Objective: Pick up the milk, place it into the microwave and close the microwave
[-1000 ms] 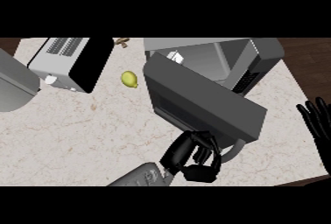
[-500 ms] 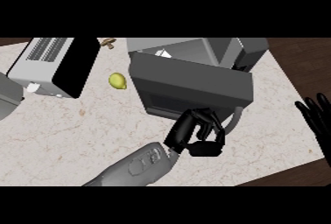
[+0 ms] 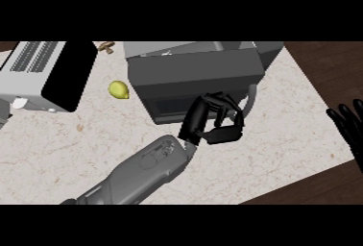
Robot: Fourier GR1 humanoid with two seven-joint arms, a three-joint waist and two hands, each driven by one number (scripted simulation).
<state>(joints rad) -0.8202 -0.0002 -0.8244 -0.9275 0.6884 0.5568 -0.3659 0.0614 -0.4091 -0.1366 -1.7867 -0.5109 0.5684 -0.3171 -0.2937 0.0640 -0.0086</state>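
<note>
Left hand (image 3: pixel 212 122), fingers curled on nothing, presses the microwave (image 3: pixel 195 79) door on the marble counter (image 3: pixel 64 144) (right hand (image 3: pixel 349 126) rests open).

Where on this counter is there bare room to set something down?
Bare counter lies front left, between the toaster, the lemon and the left hand. More lies right of the microwave, toward the resting right hand. It is crowded at the microwave's front.

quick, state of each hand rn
Left hand: fingers curled, pressed against the microwave door; nothing visibly held.
Right hand: open, resting at the right edge.
</note>
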